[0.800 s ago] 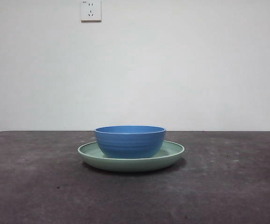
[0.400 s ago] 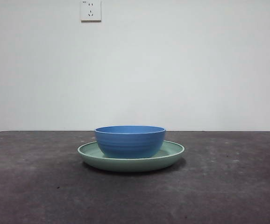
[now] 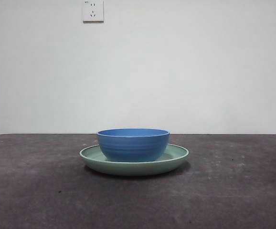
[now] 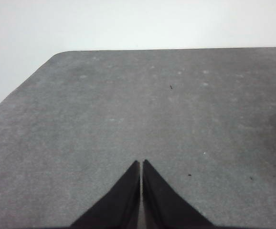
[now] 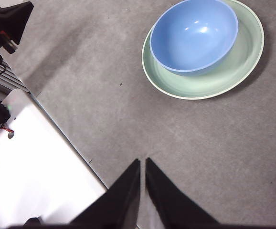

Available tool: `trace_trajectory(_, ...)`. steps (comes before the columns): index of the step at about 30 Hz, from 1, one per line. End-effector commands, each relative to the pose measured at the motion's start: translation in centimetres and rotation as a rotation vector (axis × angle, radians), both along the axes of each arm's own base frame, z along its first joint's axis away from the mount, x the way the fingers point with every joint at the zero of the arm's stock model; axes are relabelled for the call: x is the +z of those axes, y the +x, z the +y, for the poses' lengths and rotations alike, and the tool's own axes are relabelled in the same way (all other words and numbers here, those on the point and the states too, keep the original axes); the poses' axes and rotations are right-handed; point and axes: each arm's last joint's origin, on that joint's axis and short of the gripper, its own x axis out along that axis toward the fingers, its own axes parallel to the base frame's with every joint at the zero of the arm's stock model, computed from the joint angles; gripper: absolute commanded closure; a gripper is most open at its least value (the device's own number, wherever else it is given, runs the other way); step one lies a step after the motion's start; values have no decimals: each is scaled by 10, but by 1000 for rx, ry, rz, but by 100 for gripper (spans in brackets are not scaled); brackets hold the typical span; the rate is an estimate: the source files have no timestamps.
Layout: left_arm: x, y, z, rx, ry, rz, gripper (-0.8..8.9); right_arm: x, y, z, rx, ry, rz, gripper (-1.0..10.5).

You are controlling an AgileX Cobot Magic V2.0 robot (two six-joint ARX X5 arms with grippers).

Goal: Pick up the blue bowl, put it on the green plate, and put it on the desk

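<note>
No readable writing shows anywhere. The ridged blue bowl (image 3: pixel 133 144) sits upright inside the pale green plate (image 3: pixel 176 160), slightly toward 9 o'clock, mid-tabletop (image 3: pixel 33 191). Left hand (image 4: pixel 141 162) and right hand (image 5: pixel 142 160) hang with jaws together, holding nothing.

Front camera sat low, level with the desk (image 3: pixel 42 191), facing the wall. Right wrist camera looked steeply down from well above; shared the blue bowl (image 3: pixel 133 144) and green plate (image 3: pixel 176 157). Left wrist camera looked obliquely across bare desk.
</note>
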Motion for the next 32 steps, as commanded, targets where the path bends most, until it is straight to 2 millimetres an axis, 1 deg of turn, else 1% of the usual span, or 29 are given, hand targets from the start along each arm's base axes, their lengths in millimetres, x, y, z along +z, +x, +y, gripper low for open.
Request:
trace_trajectory(1, -8, 1, 0, 7, -23, 26, 804, 5, 1, 1, 18, 6, -30, 934)
trace_trajectory(24, -7, 1, 0, 7, -23, 25, 804, 6, -1, 1, 16, 8, -36, 934)
trace_trajectory(28, -7, 1, 0, 7, -23, 25, 804, 15, -6, -11, 3, -6, -185, 934)
trace_trajectory(32, -8, 1, 0, 7, -23, 26, 804, 29, -15, -25, -91, 52, -417, 934)
